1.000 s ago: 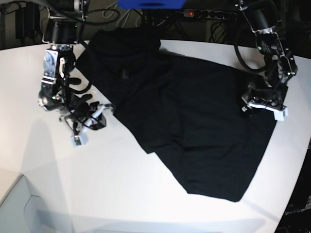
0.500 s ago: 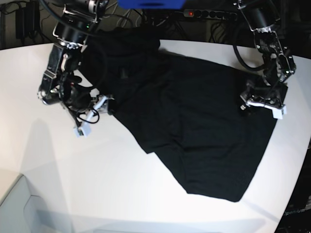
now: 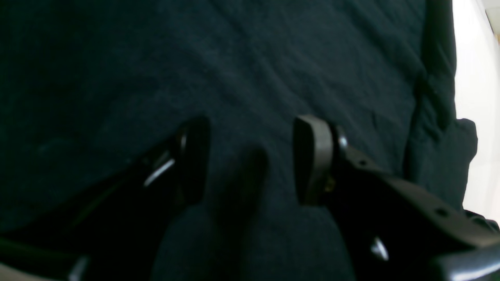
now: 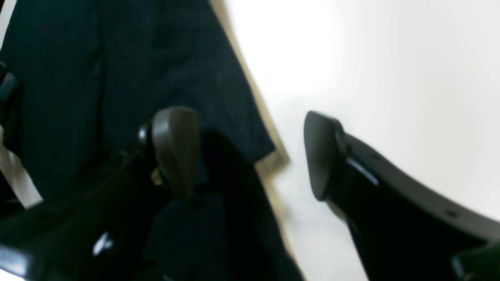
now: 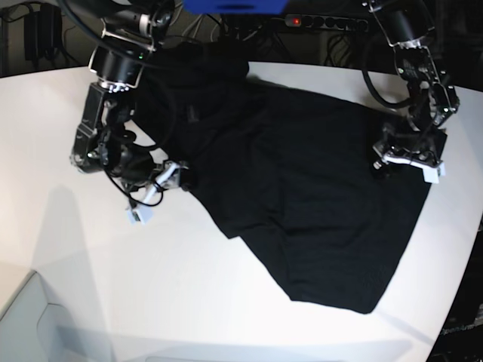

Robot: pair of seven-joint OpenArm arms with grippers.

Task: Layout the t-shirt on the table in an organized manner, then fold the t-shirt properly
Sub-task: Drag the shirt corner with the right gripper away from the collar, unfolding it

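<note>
The black t-shirt (image 5: 302, 188) lies spread over the middle and right of the white table (image 5: 226, 302), with a bunched part at the back left. My right gripper (image 5: 153, 194) is at the shirt's left edge. In the right wrist view it (image 4: 250, 156) stands open, one finger (image 4: 174, 148) over the cloth (image 4: 117, 78), the other above bare table (image 4: 371, 58), with a cloth corner between them. My left gripper (image 5: 406, 164) hovers above the shirt's right side. In the left wrist view its (image 3: 252, 160) fingers stand apart above the fabric (image 3: 250, 58), gripping nothing that I can see.
A power strip with a red light (image 5: 324, 21), a blue object (image 5: 234, 6) and cables sit behind the table's back edge. The curved table edge (image 5: 468, 249) runs close to the shirt's right side. A pale surface (image 5: 30, 324) shows at the lower left corner.
My right gripper has opened and swung toward the shirt's left edge, its arm leaning in over the bunched cloth. The left gripper has stayed in place above the shirt's right side.
</note>
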